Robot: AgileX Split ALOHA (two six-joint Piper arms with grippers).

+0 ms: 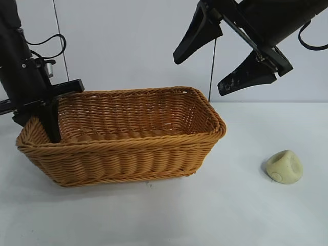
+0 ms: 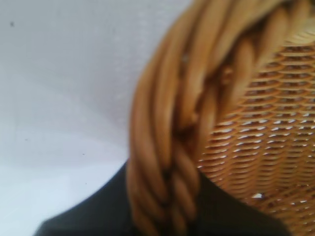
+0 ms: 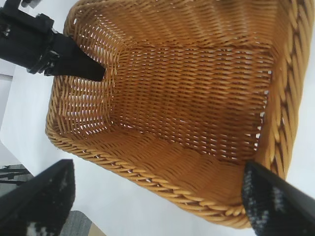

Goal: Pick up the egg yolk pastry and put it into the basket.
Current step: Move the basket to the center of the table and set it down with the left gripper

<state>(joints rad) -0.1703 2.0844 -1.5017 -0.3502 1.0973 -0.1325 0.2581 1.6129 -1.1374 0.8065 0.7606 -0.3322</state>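
A white table (image 1: 169,215) runs under a pale, bare wall. At the far left, the left gripper (image 1: 51,120) is clamped on the basket (image 1: 128,154): one finger reaches down inside the left end wall, and the left wrist view shows the braided rim pinched between the dark fingers, so it is closed on the rim and dragging it across the table. The basket fills the middle of the table and looks empty in both the outside view and the right wrist view.

Up at the right, the right gripper (image 1: 223,54) hangs in the air above the basket's right end, its fingers spread wide and holding nothing. The pastry (image 1: 284,167) lies on the table to the right of the basket, well apart from it, tipped so its flat round face looks toward the camera.

The step in hand appears to be positioning the basket. After that, the right arm should swing out over the pastry, come straight down, and close across its rounded sides gently, since it may dent or roll.

Only the outside view shows the pastry; the right wrist view looks into the basket and catches the left finger (image 3: 74,61) inside its wall.
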